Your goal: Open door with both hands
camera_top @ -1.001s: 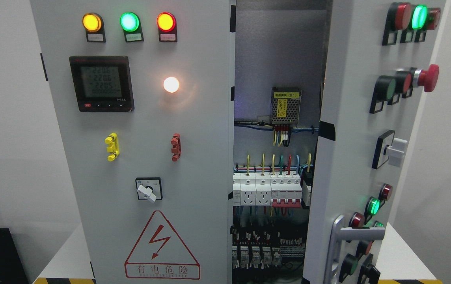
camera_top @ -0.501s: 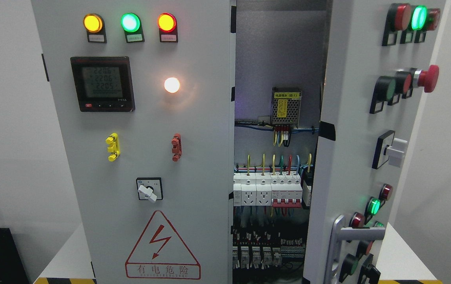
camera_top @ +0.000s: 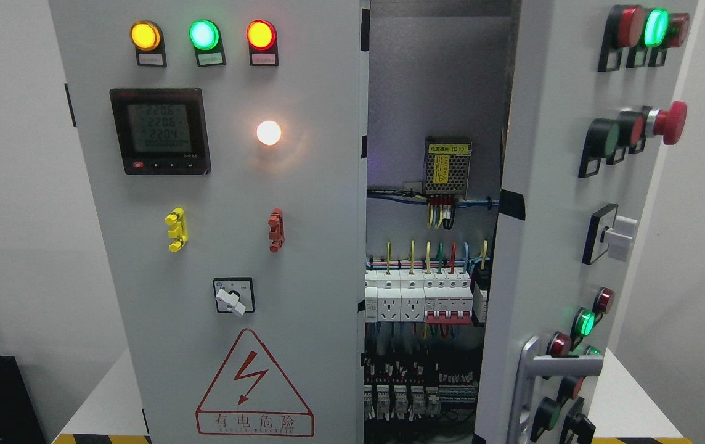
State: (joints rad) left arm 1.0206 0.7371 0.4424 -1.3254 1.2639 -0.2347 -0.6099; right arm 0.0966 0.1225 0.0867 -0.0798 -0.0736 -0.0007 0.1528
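Head view: grey metal right-hand cabinet door (camera_top: pixel 550 203), standing at the picture's right, swung well outward, its front face with red and green push buttons seen at a slant. Task judged only just begun; perhaps a wider swing still to come. Silver lever handle (camera_top: pixel 534 376) low on that door, untouched. Grey left-hand panel (camera_top: pixel 229 246) with three lamps and a digital meter shut flat. Between them, wired breakers (camera_top: pixel 417 299) exposed. Neither robot hand in sight, so grip state impossible to tell.
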